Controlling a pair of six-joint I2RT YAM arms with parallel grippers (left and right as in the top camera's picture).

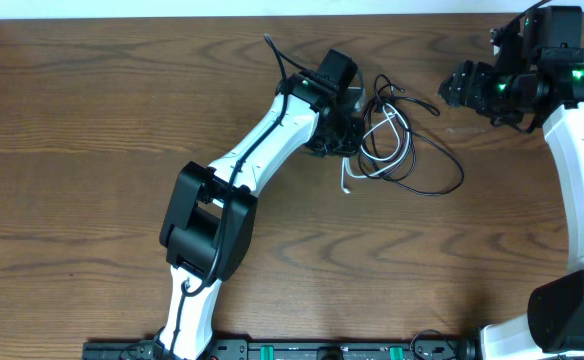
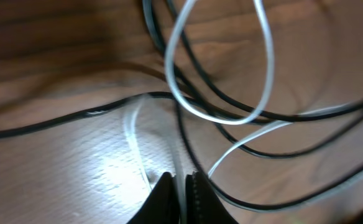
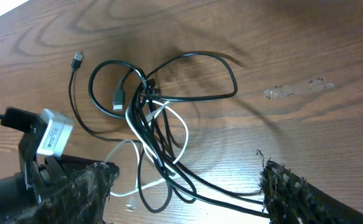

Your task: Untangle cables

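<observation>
Fingertips of the left tool (image 2: 180, 198), dark and out of focus at the bottom edge of the left wrist view, stand together, clamped on the white cord (image 2: 265, 62); a blurred strand of it runs down into the slit between them. Ahead of these tips the same cord rises in a tall loop, crossed by several black cords (image 2: 57, 121) lying on the wooden surface (image 2: 57, 180). How the cords pass over and under one another cannot be made out there, and all are cut off by the frame. In the right wrist view, the right tool (image 3: 188, 190) has its two rough, dark fingers standing wide apart at the lower corners, gripping nothing. The tangle lies on the surface ahead of and below that tool. One plug (image 3: 77, 60) lies free at the far left. A second, silvery plug end (image 3: 118, 98) sits inside a black loop. A pale label (image 3: 54, 134) on the left arm's wrist, at the right tool's left, carries printing too small to read, and no brand name is legible anywhere. From overhead, the left arm (image 1: 262, 140) covers its own tool at the tangle's left edge. The right tool hangs well apart from the cords, its fingers hard to resolve.
</observation>
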